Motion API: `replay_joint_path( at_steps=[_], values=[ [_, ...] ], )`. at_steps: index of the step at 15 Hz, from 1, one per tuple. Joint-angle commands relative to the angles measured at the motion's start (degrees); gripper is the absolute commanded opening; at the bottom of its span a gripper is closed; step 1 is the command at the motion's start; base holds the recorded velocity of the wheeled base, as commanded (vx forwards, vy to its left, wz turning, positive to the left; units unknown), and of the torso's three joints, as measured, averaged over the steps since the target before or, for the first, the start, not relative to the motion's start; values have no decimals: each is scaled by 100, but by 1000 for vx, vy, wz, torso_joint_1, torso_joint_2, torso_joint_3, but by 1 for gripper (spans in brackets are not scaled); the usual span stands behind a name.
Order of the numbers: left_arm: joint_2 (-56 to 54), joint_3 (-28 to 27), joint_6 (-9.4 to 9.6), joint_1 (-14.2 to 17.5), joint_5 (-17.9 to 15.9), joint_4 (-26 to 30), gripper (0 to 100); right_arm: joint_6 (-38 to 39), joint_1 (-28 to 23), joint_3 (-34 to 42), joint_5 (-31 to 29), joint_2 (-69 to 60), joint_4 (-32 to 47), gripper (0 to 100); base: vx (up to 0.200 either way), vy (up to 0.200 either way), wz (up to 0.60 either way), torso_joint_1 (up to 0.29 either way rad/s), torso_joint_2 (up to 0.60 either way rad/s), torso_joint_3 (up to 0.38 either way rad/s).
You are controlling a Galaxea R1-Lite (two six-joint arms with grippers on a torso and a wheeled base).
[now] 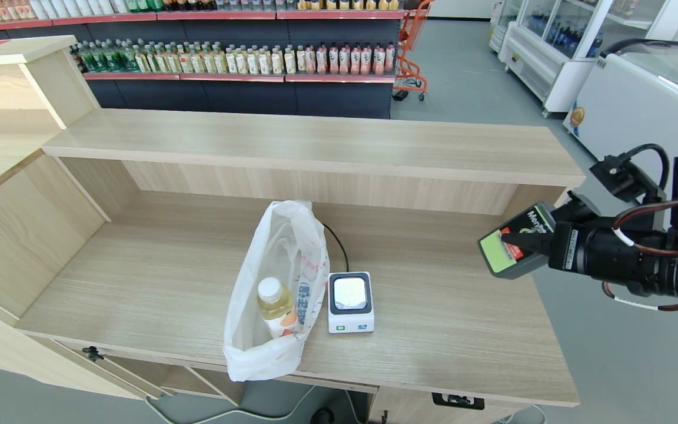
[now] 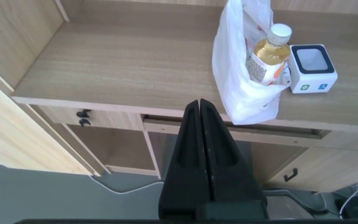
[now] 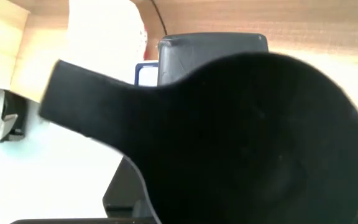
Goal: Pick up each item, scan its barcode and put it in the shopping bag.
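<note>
One bottle (image 1: 274,303) stands in the bag (image 1: 309,253) near the counter's (image 1: 433,306) front edge, just beside the scanner (image 1: 350,301), while the pack (image 1: 497,253), clamped in the right gripper (image 1: 518,240) over the counter's right end, apparently awaits scanning and bagging; the left gripper (image 2: 207,149) hangs off the front edge, fingers together.

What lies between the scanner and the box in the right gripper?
Nothing: in the head view just bare counter separates the scanner from the box in the right gripper.
</note>
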Motion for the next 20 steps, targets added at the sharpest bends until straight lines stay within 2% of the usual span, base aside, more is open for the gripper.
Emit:
replay_joint_path(
  at_steps=[1, 5, 9, 17, 20],
  values=[
    [6, 1, -1, 0, 5, 0, 0, 3, 91, 8, 3, 155, -3, 0, 0, 0, 0, 0, 0, 0],
    [6, 1, -1, 0, -4, 0, 0, 355, 249, -10, 3, 93, -3, 0, 0, 0, 0, 0, 0, 0],
    [-2, 1, 17, 0, -4, 0, 0, 363, 258, 17, 12, 32, -3, 0, 0, 0, 0, 0, 0, 0],
    [-2, 1, 17, 0, -4, 0, 0, 601, 310, 175, -32, -12, -21, 0, 0, 200, 0, 3, 2, 1],
    [-2, -8, 17, 0, -4, 0, 0, 574, 310, -89, -181, 401, -30, 0, 0, 200, 0, -1, 7, 2]
  ],
)
